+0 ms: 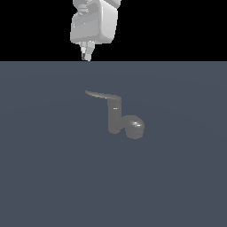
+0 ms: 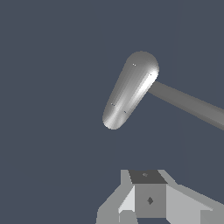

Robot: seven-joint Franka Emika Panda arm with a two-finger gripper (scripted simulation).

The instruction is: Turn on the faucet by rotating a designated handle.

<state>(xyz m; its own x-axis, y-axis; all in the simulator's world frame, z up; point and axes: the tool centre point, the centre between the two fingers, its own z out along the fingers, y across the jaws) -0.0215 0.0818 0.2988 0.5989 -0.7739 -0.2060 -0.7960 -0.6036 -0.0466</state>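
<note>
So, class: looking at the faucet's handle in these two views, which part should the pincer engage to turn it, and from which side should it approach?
Probably the handle's free tip, which points to the exterior view's left, away from the faucet's upright cylinder. That end gives the longest lever arm, and the blade is flat and rounded there. The pincer hangs above and apart, so descending from above beside the tip looks sensible.
</note>
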